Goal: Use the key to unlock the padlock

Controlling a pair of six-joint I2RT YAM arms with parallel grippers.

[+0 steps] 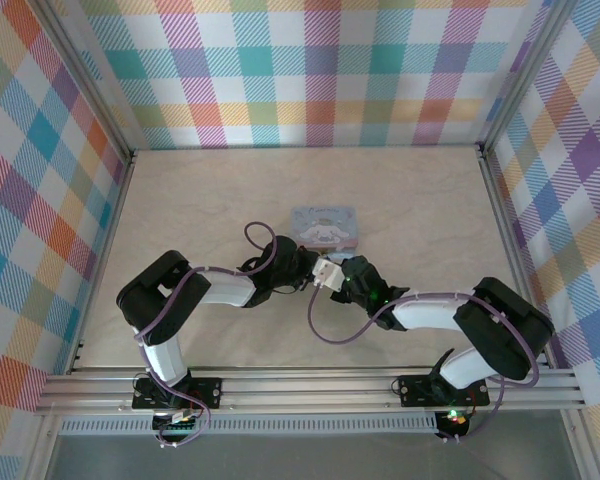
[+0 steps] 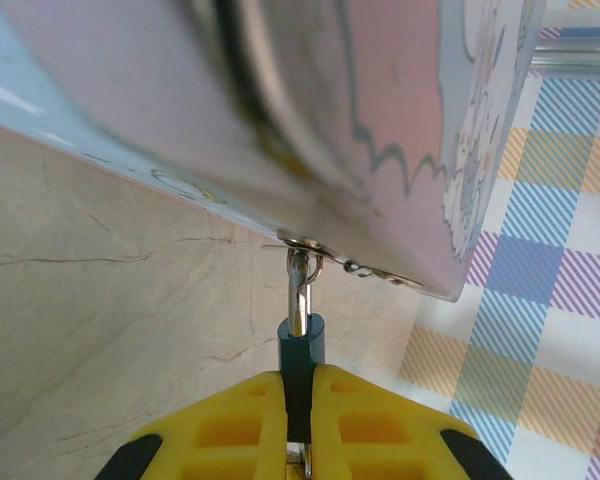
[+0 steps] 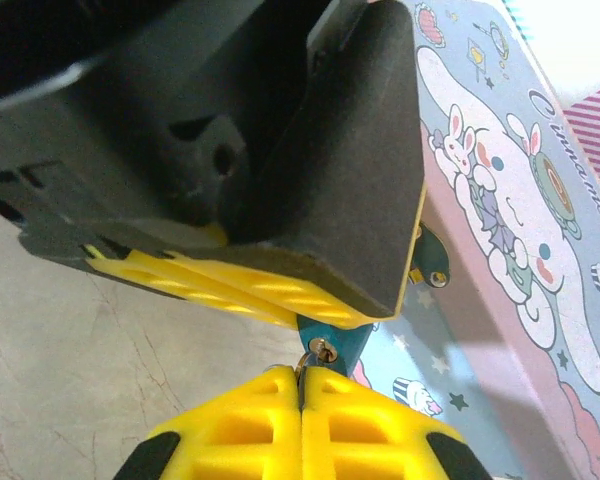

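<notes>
Pale marble-look table (image 1: 420, 200) — pastel plaid walls (image 1: 320, 70) on three sides.

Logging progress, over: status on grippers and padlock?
Left gripper clamped on padlock, shackle through tin's hasp. Right gripper shut at keyhole, hold on key unclear. Nothing blocking.

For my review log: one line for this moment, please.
left fingers: shut on padlock | right fingers: shut below keyhole | shackle: through tin hasp

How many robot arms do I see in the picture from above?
2. The left arm bends in from the lower left, the right arm from the lower right; both end just in front of the pale blue tin. None seems hidden.
</notes>
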